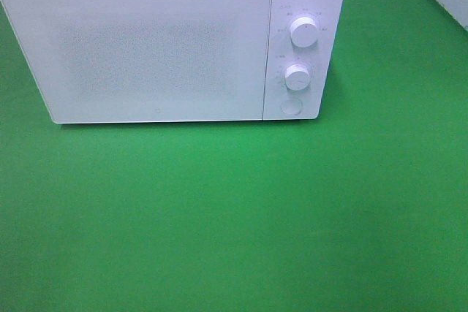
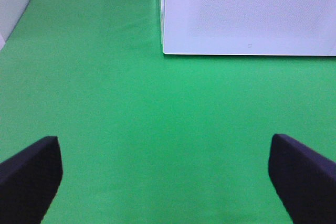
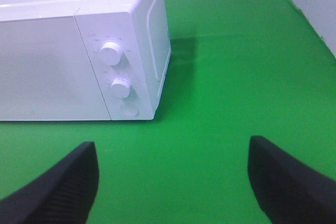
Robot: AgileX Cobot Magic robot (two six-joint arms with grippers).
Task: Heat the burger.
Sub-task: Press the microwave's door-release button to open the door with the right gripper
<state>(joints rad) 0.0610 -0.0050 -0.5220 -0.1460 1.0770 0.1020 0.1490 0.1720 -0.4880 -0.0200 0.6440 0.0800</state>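
A white microwave (image 1: 172, 42) stands on the green table (image 1: 234, 217), its door (image 1: 146, 56) shut. The left fingers (image 2: 31, 179) and right fingers (image 3: 63, 187) hover spread and empty, well short of it, likely leaving the door room to swing. The burger is nowhere in view; it may sit behind the frosted door.

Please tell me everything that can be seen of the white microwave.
The microwave is a white box, glossy like plastic, standing upright on the green surface, which alone touches it. Its door is shut and has a faint dotted window. The panel beside the door carries an upper knob, a lower knob and a round button below them.
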